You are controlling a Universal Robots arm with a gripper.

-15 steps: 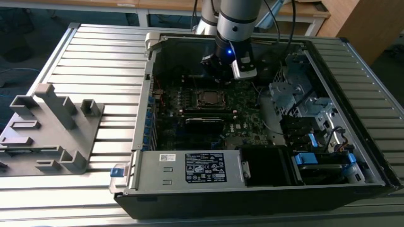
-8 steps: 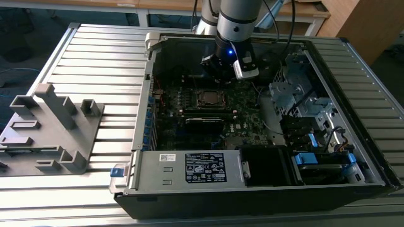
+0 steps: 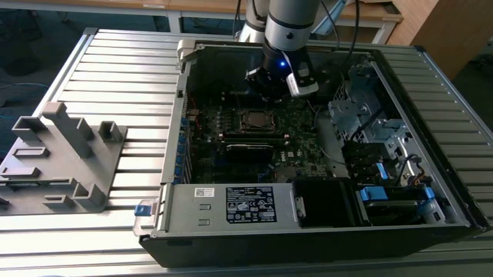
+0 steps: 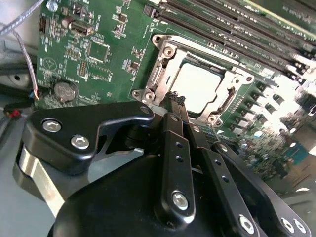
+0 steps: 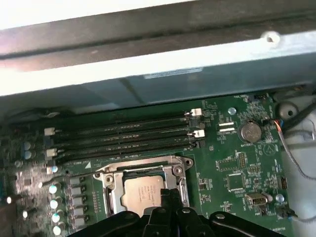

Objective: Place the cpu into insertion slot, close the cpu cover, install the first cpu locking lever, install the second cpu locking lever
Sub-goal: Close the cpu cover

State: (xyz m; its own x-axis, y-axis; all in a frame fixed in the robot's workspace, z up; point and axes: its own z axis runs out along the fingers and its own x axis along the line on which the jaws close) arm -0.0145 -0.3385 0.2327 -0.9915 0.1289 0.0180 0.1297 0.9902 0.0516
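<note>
Silver-grey cpu (image 4: 200,88) is lying flat in the insertion slot (image 3: 253,119), mid-board; silver cpu cover (image 4: 160,74) is lying down over it, window framing the chip.

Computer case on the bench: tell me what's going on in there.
A robot arm's gripper is down inside the open computer case, over the motherboard. The cpu already sits in place, with the cpu cover lying flat around it. The fingers are together, tips at the cover's edge. Whether they pinch anything there is not clear.
</note>
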